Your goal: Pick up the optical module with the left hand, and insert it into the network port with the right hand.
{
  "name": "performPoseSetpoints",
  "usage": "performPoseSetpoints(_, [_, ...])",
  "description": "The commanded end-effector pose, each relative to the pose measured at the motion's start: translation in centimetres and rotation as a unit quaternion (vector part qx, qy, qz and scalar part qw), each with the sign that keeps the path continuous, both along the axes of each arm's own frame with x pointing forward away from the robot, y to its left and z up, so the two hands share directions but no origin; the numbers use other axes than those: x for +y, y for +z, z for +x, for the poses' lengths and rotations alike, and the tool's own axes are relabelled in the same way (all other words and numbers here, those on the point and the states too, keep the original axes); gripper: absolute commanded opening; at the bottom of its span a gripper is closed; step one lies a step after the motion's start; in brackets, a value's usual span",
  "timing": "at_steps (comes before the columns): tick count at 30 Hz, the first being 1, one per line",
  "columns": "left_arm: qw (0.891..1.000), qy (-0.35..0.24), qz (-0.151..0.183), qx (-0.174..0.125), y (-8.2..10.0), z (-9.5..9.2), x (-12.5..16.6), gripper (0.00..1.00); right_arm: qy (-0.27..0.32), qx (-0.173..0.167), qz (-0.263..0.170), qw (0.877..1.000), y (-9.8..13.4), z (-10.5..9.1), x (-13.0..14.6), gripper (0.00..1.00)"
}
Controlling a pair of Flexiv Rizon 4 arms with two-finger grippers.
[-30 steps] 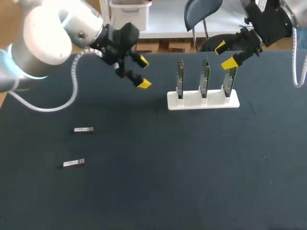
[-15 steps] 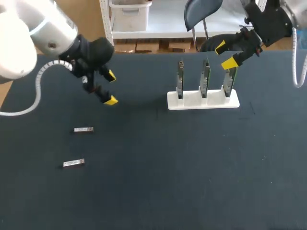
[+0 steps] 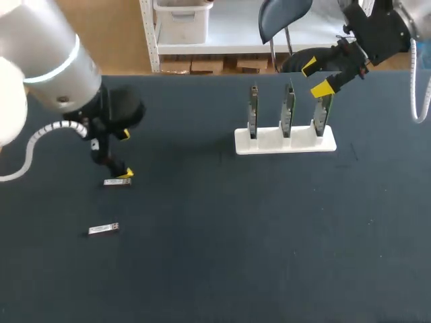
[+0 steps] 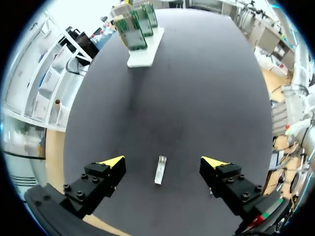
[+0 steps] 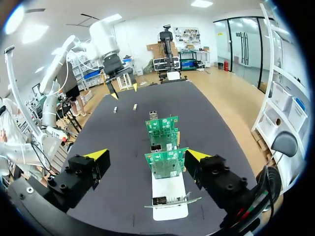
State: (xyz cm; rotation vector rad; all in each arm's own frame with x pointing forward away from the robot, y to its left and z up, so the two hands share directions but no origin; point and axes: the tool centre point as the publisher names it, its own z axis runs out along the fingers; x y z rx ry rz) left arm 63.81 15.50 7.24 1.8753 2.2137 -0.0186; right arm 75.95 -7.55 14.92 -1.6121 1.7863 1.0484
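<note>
Okay, left gripper (image 3: 125,155) hung low near the surface's (image 3: 236,256) left edge, right over one optical module (image 3: 117,182). In the head view its lower yellow tip sat at the module's right end, and contact could not be judged from there. The left wrist view settled that. The left gripper (image 4: 164,162) was spread wide, and the optical module (image 4: 160,169) lay flat on the surface between the fingers with bare surface on both sides, touching neither.

Only the head view and the right wrist view showed a second module (image 3: 104,229), nearer the front edge and also by the left edge; the left wrist view missed it.

A white stand (image 3: 285,140) with three upright boards (image 3: 288,108) stood toward the far edge, right of middle. The right gripper (image 3: 316,77) hovered by the stand's right end, fingers spread and holding nothing. Its own wrist view showed the right gripper (image 5: 146,155) lined up along the row of boards (image 5: 166,162), with metal ports (image 5: 158,200) on them that the head view did not make out.
</note>
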Motion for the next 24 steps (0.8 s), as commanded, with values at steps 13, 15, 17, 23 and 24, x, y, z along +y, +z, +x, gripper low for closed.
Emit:
performPoseSetpoints(13, [0.997, -0.028, 0.064, 0.034, -2.6, -0.7, 1.9, 1.0, 0.0, -0.001, 0.0, 1.0, 0.0, 0.0, 0.1, 1.0])
performPoseSetpoints(15, [0.996, -0.03, 0.068, 0.04, -3.1, -0.7, 2.2, 1.0, 0.0, -0.001, 0.0, 1.0, 0.0, 0.0, 0.1, 1.0])
performPoseSetpoints(17, [0.996, -0.03, 0.072, 0.041, -3.4, -0.6, 2.5, 1.0, 0.0, -0.001, 0.0, 1.0, 0.0, 0.0, 0.1, 1.0])
performPoseSetpoints(23, [0.995, -0.03, 0.081, 0.047, -4.2, -0.4, 3.0, 1.0, 0.0, -0.001, 0.0, 1.0, 0.0, 0.0, 0.1, 1.0])
performPoseSetpoints(24, [0.995, -0.029, 0.081, 0.048, -4.4, -0.4, 3.1, 1.0, 0.0, -0.001, 0.0, 1.0, 0.0, 0.0, 0.1, 1.0])
